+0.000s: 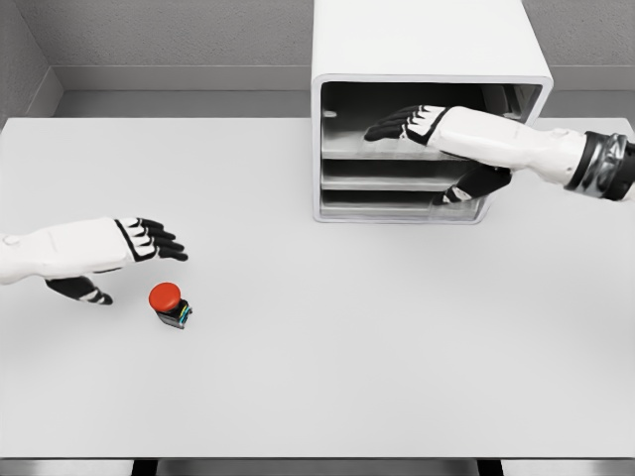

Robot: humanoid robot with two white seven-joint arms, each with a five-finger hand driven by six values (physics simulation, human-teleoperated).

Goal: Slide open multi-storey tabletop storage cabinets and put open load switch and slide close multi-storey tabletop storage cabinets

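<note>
So my left robot hand (139, 241) is hovering with fingers spread and holding nothing, just up and left of the load switch (171, 304). The switch sits on the table (397, 377), well apart from the cabinet (429, 109), off to its lower left. It looks small and rigid, probably light, with a smooth red mushroom cap that I'd guess is slippery. I'd pinch the squarer dark body under the cap instead. Over at the cabinet, my right robot hand (422, 126) is reaching across the open front by the top shelf, fingers relaxed, gripping nothing as far as I can tell.
</note>
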